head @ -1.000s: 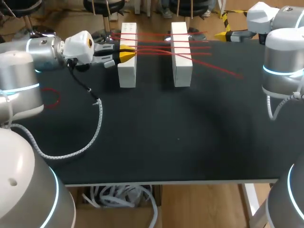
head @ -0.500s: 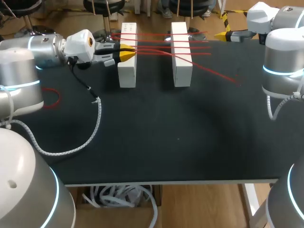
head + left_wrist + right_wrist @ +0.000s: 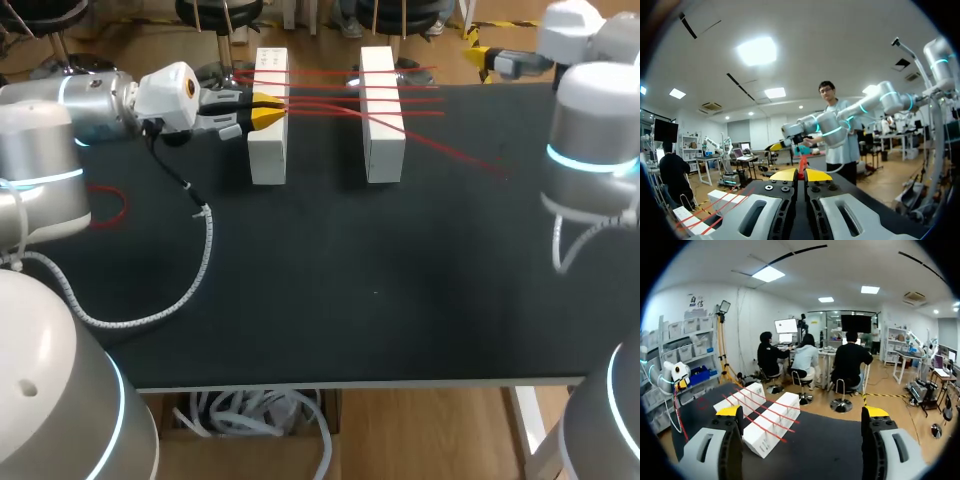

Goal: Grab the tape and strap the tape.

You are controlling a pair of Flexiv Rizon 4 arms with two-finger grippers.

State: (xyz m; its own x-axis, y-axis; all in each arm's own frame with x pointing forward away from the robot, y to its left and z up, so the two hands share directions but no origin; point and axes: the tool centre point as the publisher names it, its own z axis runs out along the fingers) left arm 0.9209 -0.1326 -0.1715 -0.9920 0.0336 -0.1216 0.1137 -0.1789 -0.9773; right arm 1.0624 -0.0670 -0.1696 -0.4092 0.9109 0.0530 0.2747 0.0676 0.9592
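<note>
Two white blocks (image 3: 268, 120) (image 3: 381, 115) stand side by side at the table's far side, with several strands of red tape (image 3: 325, 100) strung across them. One strand trails loose onto the table at the right (image 3: 470, 155). My left gripper (image 3: 268, 113) is at the left block, shut on the red tape (image 3: 802, 167), which shows between its yellow tips (image 3: 812, 175). My right gripper (image 3: 482, 55) hangs open and empty over the table's far right edge. From there it faces the blocks (image 3: 771, 427) and the tape strands (image 3: 760, 412) ahead of its fingers (image 3: 730, 411).
A loop of red tape (image 3: 112, 207) lies on the black table (image 3: 380, 290) near its left edge. The left arm's white coiled cable (image 3: 205, 255) sags onto the table left of the middle.
My right gripper has shifted a little farther back and to the right. The loose end of the trailing red strand has moved slightly. My left gripper has stayed at the left block.
</note>
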